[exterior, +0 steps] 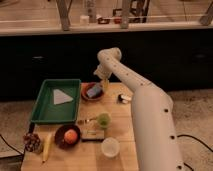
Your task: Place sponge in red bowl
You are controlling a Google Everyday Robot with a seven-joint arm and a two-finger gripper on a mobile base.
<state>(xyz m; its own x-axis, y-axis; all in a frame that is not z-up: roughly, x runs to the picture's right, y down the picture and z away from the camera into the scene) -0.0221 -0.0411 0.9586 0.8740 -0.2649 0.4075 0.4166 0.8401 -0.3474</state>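
Observation:
The blue-grey sponge (93, 90) lies inside the orange-red bowl (86, 96) at the far middle of the wooden table (125, 125). My gripper (103, 83) hangs at the end of the white arm just above the bowl's right rim, next to the sponge. The arm reaches from the lower right across the table.
A green tray (45, 112) with a white piece in it lies at the left. A dark maroon bowl (58, 136) holds an orange. A banana (47, 146), grapes (31, 142), a green cup (103, 119), a white cup (110, 146) and a small dark object (123, 98) stand around.

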